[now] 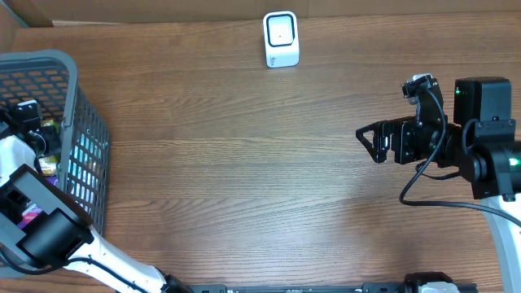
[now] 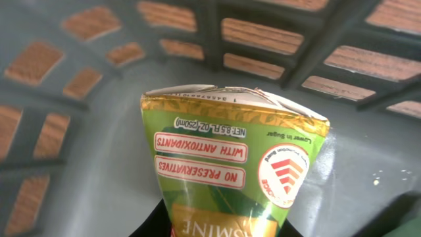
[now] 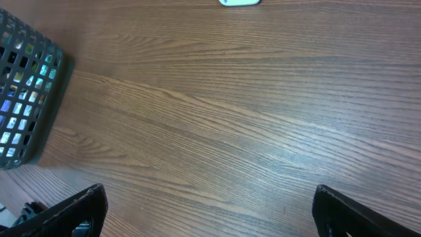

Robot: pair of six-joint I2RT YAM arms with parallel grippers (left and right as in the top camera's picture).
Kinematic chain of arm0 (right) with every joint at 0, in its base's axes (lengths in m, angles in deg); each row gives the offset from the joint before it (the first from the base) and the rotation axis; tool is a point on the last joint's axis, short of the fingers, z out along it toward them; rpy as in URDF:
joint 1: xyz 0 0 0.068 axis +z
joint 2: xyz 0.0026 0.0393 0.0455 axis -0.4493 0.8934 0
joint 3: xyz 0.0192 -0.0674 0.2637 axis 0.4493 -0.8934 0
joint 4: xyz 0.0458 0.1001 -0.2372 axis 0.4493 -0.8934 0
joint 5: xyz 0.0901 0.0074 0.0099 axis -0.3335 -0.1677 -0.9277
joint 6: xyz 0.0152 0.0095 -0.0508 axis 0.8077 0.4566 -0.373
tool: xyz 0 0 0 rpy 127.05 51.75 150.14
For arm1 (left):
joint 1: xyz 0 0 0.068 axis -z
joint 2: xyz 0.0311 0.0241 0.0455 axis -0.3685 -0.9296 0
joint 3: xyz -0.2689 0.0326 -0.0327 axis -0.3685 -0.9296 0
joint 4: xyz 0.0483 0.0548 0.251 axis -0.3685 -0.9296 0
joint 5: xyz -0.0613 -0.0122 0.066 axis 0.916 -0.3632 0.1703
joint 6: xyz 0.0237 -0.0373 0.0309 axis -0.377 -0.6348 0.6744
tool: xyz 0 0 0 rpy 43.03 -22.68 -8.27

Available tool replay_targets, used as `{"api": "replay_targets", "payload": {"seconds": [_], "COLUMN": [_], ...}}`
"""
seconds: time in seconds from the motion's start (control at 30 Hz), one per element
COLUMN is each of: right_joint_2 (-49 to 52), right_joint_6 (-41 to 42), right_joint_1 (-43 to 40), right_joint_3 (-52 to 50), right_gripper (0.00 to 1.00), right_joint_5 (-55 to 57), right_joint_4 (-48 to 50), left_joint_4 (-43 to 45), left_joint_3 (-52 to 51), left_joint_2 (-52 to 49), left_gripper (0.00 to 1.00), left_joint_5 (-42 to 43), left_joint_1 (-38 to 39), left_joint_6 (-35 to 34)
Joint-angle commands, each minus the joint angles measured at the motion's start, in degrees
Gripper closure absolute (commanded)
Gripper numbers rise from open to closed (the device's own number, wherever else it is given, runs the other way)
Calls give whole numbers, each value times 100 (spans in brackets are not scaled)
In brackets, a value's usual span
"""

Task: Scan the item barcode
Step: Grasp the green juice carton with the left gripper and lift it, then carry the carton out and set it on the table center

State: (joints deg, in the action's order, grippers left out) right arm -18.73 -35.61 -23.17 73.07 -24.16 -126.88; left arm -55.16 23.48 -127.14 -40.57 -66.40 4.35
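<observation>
Left gripper [image 2: 217,230] is down in the basket [image 1: 81,122]. Its jaws seem closed on the lower end of the carton [image 2: 230,158], but the fingers are mostly hidden, so I can't be sure. Right gripper [image 1: 368,145] is wide open, holding nothing, over the table [image 1: 244,163].

My plan: lift straight up, clear the rim, then find the barcode, which I can't see, and face it to the scanner [image 1: 281,38].

Carton: glossy green printed card, folded top seam, crushable. Basket: stiff grey plastic lattice. Table: wood grain.

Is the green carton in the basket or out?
In: the left wrist view shows grey lattice walls of the basket around the carton.
</observation>
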Motion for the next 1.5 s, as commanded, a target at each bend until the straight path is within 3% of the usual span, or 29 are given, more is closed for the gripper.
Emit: {"api": "replay_targets", "payload": {"seconds": [0.0, 0.17, 0.37, 0.57, 0.77, 0.9, 1.13, 1.3, 1.47], "right_joint_2": [-15, -15, -15, -15, -15, -15, -15, -15, -15], "right_joint_6": [20, 20, 20, 17, 17, 17, 20, 17, 17], "right_joint_1": [26, 26, 26, 26, 26, 26, 26, 26, 26], "right_joint_3": [120, 120, 120, 120, 120, 120, 120, 120, 120], "right_gripper": [0, 0, 0, 0, 0, 0, 0, 0, 0], "right_joint_5": [-37, -37, -37, -35, -37, -37, -37, -37, -35], "right_joint_4": [33, 42, 166, 190, 208, 205, 203, 203, 199], "left_joint_4": [-358, -901, -1921, -2243, -3084, -3753, -4323, -3985, -3296], "left_joint_3": [337, 1027, 1985, 2048, 2044, 1991, 1440, 678, 293], "left_joint_2": [431, 1137, 2328, 3462, 4116, 4011, 3331, 2446, 1475], "left_gripper": [89, 91, 95, 96, 96, 96, 96, 96, 96], "left_joint_5": [323, 330, 328, 444, 1102, 1606, 1482, 717, 616], "left_joint_1": [59, 70, 192, 448, 1237, 2118, 3906, 5217, 6043], "left_joint_6": [-1185, -2050, -2085, -2221, -2750, -2743, -2953, -3856, -4186]}}
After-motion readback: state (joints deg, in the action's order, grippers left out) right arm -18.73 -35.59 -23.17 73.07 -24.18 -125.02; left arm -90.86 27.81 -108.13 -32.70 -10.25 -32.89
